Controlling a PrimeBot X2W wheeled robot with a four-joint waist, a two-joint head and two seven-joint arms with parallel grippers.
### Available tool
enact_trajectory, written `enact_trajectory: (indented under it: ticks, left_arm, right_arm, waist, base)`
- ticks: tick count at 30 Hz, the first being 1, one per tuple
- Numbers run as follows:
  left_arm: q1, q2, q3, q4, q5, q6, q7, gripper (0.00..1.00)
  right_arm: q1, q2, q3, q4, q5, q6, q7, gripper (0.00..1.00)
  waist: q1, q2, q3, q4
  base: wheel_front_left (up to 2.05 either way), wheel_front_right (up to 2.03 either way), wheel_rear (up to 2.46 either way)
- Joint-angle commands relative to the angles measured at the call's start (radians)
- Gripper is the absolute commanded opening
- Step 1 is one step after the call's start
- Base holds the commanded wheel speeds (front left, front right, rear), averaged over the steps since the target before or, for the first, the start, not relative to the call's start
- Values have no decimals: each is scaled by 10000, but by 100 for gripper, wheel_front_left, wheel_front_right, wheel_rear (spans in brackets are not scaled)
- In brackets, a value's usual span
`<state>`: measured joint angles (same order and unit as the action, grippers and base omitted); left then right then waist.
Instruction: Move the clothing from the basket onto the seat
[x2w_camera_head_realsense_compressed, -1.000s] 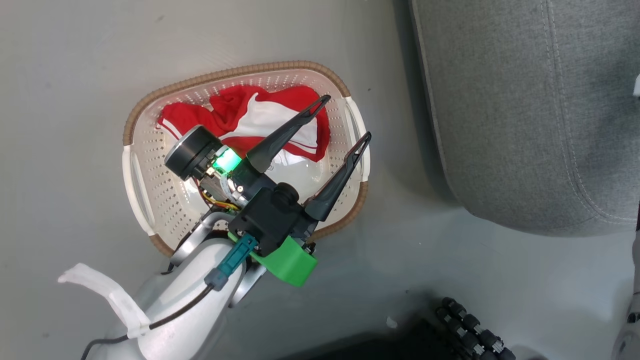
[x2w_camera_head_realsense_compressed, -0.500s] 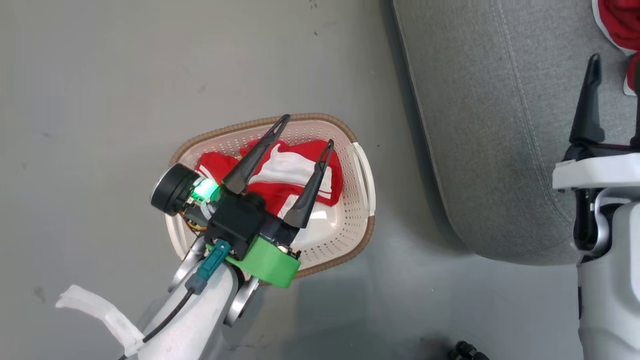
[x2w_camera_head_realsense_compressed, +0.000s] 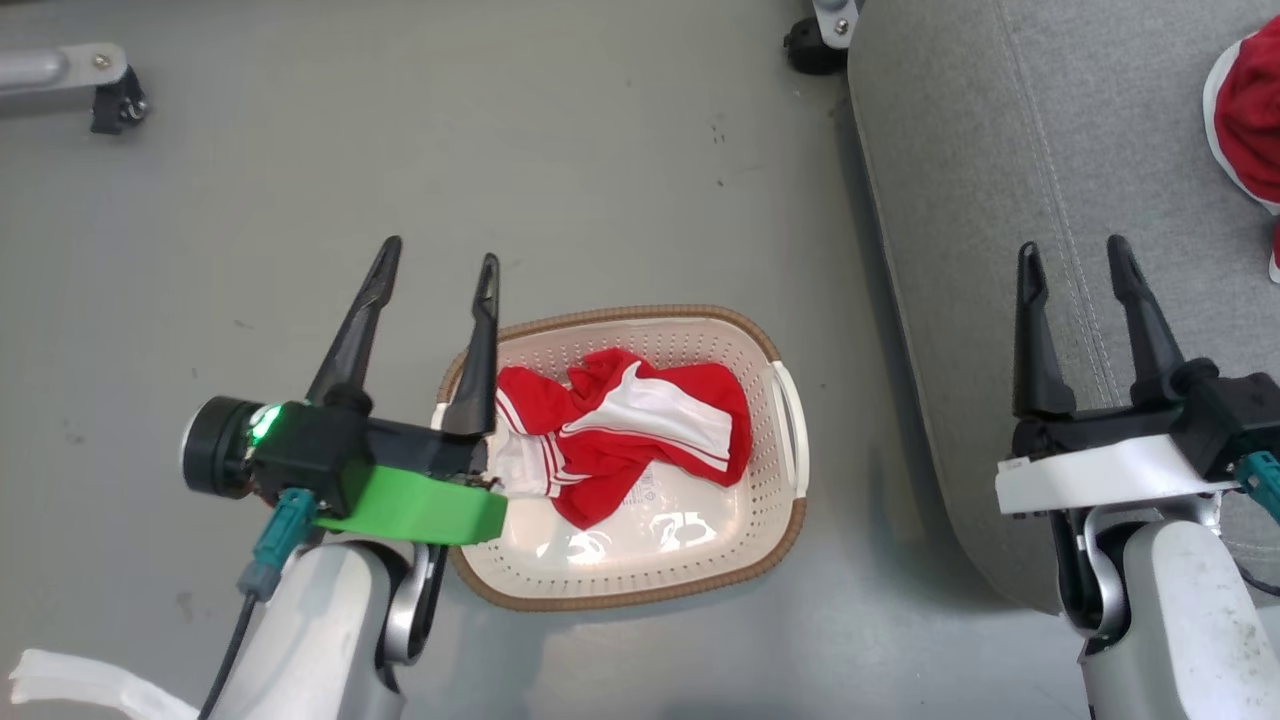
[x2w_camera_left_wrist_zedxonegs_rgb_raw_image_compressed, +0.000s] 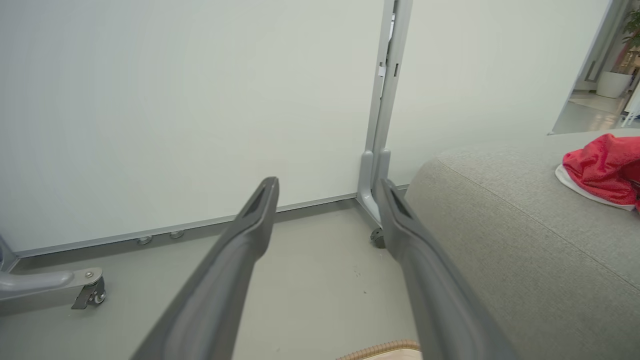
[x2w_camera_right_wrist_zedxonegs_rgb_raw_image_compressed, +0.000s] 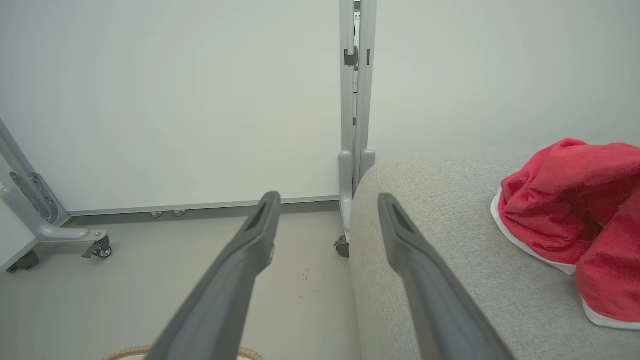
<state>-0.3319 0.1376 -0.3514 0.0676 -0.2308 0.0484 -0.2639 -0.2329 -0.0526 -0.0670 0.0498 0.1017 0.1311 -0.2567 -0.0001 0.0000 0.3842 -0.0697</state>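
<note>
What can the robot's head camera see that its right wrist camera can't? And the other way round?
From the head view: the red and white clothing lying inside the basket, and the left gripper, fingers open, near the basket's left edge.

From the right wrist view: the tall white wall panels and the grey post between them.

In both: the right gripper, open, the grey seat, a red garment already lying on it, and a bit of the basket's woven rim.

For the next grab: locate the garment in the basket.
In head view, the red-and-white garment lies crumpled in the basket's far half, just right of the left gripper.
</note>
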Motion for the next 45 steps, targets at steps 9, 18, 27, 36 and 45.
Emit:
enact_trajectory:
  ticks: [9, 18, 27, 36, 45]
  left_arm:
    - [1216, -170, 1508, 101, 98, -63, -4, 100]
    - [2198, -427, 2135, 401, 284, -304, -5, 100]
    - [2936, -579, 2230, 736, 582, -522, -5, 100]
    - [3170, -704, 2342, 895, 742, -642, -5, 100]
    - [3100, -758, 2420, 872, 867, -726, -5, 100]
  right_arm:
    - [1050, -1, 695, -886, -71, -6, 504, 100]
    - [1853, 4, 986, -1117, -76, -5, 946, 100]
    - [2478, 8, 1067, -1162, 9, -5, 1195, 100]
    - [2757, 10, 1003, -1188, 88, -5, 1361, 100]
    - [2734, 10, 998, -1216, 98, -5, 1412, 100]
  waist:
    - [1, 0, -1242, 629]
    - [1, 0, -1987, 663]
    - [1, 0, -2552, 611]
    - [1, 0, -2740, 630]
    - [1, 0, -2749, 660]
  base:
    - [0, 0, 0]
    - [0, 0, 0]
    - [0, 0, 0]
    - [0, 0, 0]
    - [0, 0, 0]
